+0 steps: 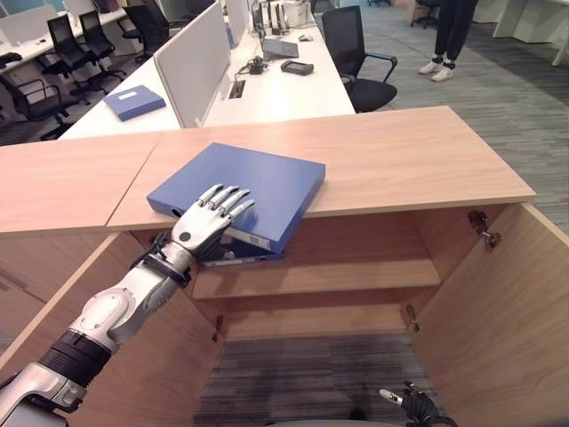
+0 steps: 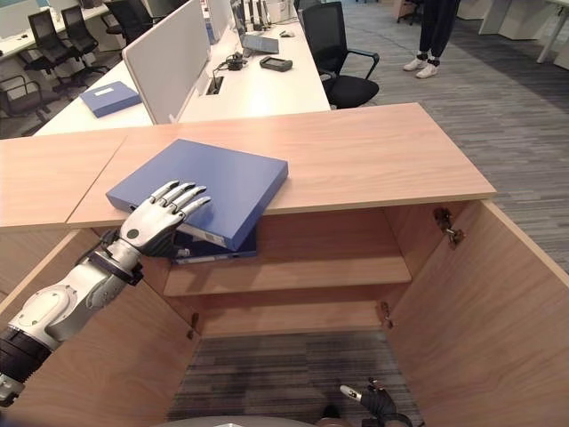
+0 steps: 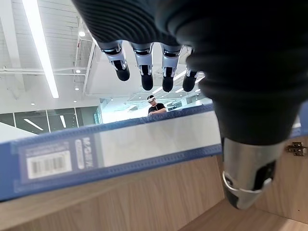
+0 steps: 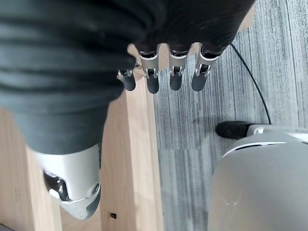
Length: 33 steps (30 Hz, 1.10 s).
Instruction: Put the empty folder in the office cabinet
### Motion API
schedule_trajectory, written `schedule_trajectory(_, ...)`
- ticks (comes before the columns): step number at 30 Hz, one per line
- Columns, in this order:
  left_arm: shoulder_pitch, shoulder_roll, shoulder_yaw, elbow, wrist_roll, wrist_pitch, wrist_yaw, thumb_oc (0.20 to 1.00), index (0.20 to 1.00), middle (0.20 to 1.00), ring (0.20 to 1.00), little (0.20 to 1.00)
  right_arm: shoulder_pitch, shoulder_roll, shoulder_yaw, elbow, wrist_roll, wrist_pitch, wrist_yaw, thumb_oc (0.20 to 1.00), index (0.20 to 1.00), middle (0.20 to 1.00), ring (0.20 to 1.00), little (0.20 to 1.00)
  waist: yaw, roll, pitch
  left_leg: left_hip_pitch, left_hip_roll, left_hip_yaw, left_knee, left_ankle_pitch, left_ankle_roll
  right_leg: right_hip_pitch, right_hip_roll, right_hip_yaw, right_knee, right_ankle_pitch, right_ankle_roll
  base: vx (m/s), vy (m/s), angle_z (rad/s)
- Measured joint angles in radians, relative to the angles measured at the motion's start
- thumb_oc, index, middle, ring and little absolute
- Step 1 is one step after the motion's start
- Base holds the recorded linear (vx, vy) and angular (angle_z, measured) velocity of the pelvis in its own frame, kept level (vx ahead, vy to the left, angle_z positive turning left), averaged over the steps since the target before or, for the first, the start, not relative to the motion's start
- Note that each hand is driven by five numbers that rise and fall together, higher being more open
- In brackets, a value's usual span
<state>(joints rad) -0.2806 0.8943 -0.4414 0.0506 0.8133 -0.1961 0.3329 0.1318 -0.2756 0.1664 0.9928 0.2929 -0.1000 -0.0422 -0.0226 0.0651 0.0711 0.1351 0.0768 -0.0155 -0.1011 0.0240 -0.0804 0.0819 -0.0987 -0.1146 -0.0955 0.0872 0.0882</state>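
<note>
At the centre left of the frame, the blue folder is lain on the cabinet top, its near corner overhanging the open cabinet. The left hand is open around the folder's near edge, fingers straight above it. The right hand is seen at the lower edge, fingers loosely extended, holding nothing.

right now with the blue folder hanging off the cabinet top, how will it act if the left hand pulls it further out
The blue folder looks stiff and flat, so it should slide as one board, not sag. One corner already overhangs the cabinet top, so it may tip down once pulled further. The left hand's fingers hover straight above its cover, so the smooth cover could slip under them unless they close on it.
</note>
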Motion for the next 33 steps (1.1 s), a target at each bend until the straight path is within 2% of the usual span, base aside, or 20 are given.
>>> schedule_trajectory(5,-0.001,-0.029,0.000,0.020,0.000,0.003,0.000,1.000,1.000,1.000,1.000,1.000,0.000,0.000,-0.002,0.000,0.000,0.000,-0.001,1.000,1.000,1.000,1.000,1.000,0.000,-0.001,0.000,-0.003,0.000,0.003,0.000,0.002,0.003,-0.005,0.001,0.003,0.000,0.004,-0.004,0.01,0.000,-0.01)
schedule_trajectory(33,-0.040,-0.035,-0.001,0.077,0.001,0.036,0.001,1.000,1.000,1.000,1.000,1.000,-0.006,0.001,-0.002,0.031,0.000,0.001,-0.002,1.000,1.000,1.000,1.000,1.000,-0.001,-0.008,0.000,-0.002,0.002,0.009,0.000,0.002,0.003,-0.006,0.002,0.008,0.000,0.004,-0.004,0.00,0.000,0.00)
